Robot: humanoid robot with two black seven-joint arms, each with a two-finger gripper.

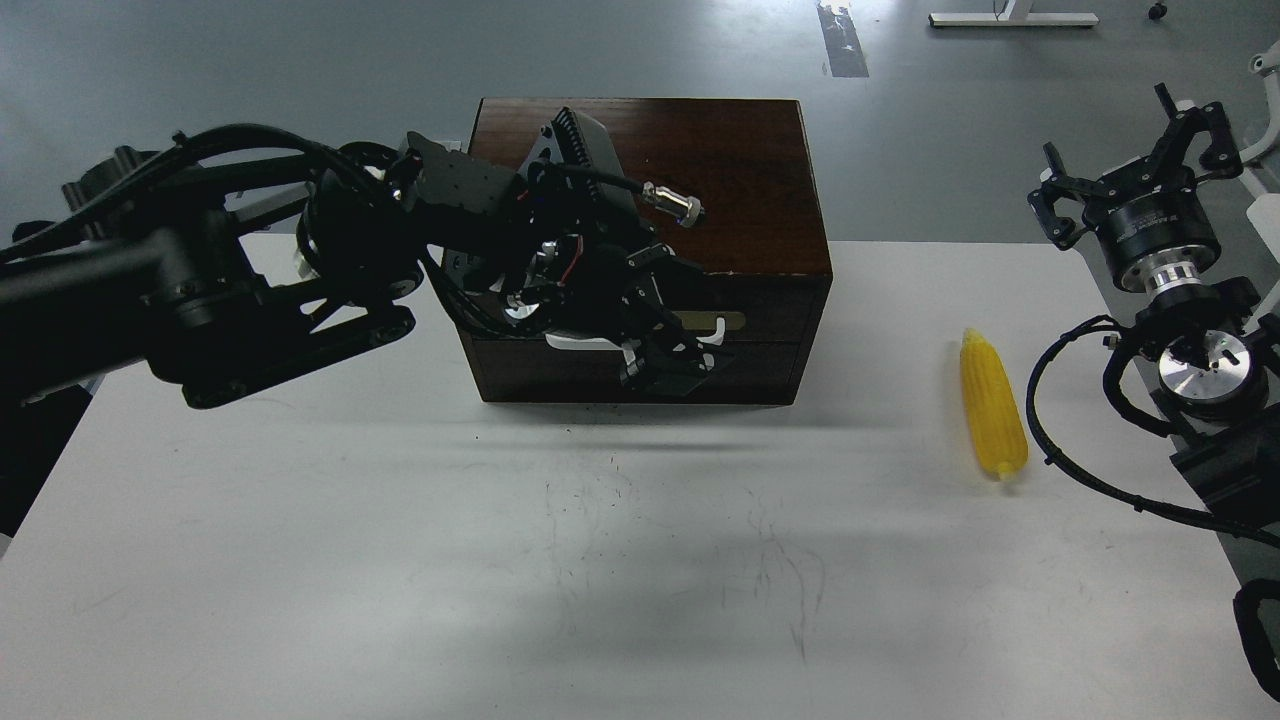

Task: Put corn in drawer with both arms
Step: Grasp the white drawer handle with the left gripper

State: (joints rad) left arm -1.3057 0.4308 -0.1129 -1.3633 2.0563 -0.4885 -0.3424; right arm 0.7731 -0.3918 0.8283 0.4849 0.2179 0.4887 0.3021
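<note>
The dark brown wooden box (730, 170) stands at the back middle of the white table (400, 560). Its drawer (770, 350) is closed. My left gripper (662, 368) has come down in front of the drawer and covers part of the white bar handle (716, 327). Its dark fingers sit at the handle, and I cannot make out whether they are closed on it. The yellow corn (990, 415) lies on the table to the right of the box, pointed tip towards the back. My right gripper (1130, 150) is held up beyond the table's right edge, claws spread, empty.
The right arm's wrist and black cables (1060, 430) loop close to the corn's right side. The grey floor (300, 60) lies behind the table. A white frame leg (1010, 17) stands on the floor at the far back.
</note>
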